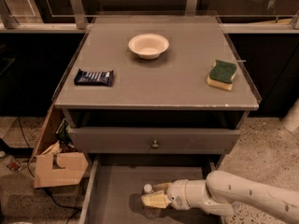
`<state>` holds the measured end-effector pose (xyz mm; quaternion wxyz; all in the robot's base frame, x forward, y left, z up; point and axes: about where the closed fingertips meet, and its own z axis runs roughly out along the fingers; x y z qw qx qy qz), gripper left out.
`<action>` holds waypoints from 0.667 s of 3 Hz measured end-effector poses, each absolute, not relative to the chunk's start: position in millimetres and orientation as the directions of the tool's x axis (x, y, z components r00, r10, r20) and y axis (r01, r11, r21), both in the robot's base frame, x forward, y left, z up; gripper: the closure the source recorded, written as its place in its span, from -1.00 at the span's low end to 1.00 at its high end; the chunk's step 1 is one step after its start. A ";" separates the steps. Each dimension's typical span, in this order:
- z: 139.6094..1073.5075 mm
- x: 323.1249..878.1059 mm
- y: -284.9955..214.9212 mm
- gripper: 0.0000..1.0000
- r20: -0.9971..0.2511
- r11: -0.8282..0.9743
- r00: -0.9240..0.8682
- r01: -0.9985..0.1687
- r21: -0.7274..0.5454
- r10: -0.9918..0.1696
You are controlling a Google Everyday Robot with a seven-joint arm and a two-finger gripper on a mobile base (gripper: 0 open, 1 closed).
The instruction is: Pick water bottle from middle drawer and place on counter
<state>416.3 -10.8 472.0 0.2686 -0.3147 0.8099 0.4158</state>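
The water bottle (148, 188) is in the open middle drawer (117, 195), at the front part of its grey floor, and from where I stand only its white cap is plain to see; the clear body below is almost lost against the pincer (150, 196). The pincer is low inside the drawer, coming in from the right side on its white arm, and the bottle is right at its tip, touching it or very nearly. Whether the pincer is already clamped on the bottle or only set around it, I cannot tell. I judge that the bottle is light and that its thin plastic wall gives a little under pressure, so a hard squeeze can dent it. The smooth wet-looking surface may also slip. The ribbed middle of the body, below the cap and near the label, seems to me the best place to hold, because there the wall is stiffer. The bottle seems to stand upright, but I am not sure. The counter (163, 83) above has free space for it.
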 end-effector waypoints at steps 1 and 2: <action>481.8 419.2 -8.4 1.00 -0.688 0.452 -0.669 -0.725 0.520 -0.280; 498.9 424.0 -6.5 1.00 -0.689 0.445 -0.670 -0.725 0.526 -0.276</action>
